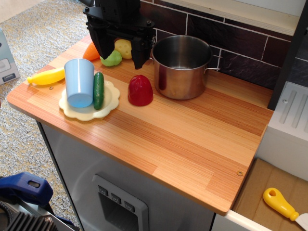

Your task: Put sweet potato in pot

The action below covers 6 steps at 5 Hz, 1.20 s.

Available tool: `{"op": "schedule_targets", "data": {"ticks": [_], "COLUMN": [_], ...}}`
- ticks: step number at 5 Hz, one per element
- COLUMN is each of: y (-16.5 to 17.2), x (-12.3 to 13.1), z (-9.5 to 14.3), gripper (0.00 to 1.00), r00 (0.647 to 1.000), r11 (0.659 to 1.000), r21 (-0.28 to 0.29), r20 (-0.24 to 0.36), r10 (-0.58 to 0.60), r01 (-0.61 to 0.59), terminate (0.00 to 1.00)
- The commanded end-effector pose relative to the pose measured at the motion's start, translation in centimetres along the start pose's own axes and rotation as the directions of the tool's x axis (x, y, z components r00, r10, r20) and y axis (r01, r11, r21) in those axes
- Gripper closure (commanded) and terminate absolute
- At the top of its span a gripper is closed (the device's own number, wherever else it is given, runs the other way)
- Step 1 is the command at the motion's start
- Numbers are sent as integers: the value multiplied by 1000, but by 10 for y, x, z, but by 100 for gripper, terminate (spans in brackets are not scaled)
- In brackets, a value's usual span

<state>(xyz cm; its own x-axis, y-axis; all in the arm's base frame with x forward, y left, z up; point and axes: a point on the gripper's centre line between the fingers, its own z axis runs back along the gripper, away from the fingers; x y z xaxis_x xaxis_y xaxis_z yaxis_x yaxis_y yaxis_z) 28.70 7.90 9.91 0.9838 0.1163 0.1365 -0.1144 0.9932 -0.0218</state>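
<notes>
The sweet potato is a glossy dark-red dome standing on its flat base on the wooden counter, just left of the pot. The pot is a shiny steel cylinder with small side handles, upright and empty as far as I see. My gripper is black and hangs above the back left of the counter, behind and above the sweet potato. Its two fingers are spread wide and hold nothing.
A cream plate holds a light-blue cup and a green cucumber toy. A yellow banana, an orange carrot, a green toy and a tan potato lie at the back left. A dark brick wall stands behind the pot.
</notes>
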Motion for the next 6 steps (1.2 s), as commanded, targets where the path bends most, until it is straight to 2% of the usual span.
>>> {"op": "schedule_targets", "data": {"ticks": [1,3,5,6], "y": [0,-5,-8,-7], "x": [0,11,24,26], "z": [0,-13,-31,-39], "gripper": [0,0,0,0], "r00": [1000,990,983,984], "r11": [1000,998,997,997], "r21": [0,34,22,-4], "r20": [0,132,169,163], "r10": [0,-50,-74,-70], "r01": [0,46,71,72], "terminate": [0,0,0,0]}}
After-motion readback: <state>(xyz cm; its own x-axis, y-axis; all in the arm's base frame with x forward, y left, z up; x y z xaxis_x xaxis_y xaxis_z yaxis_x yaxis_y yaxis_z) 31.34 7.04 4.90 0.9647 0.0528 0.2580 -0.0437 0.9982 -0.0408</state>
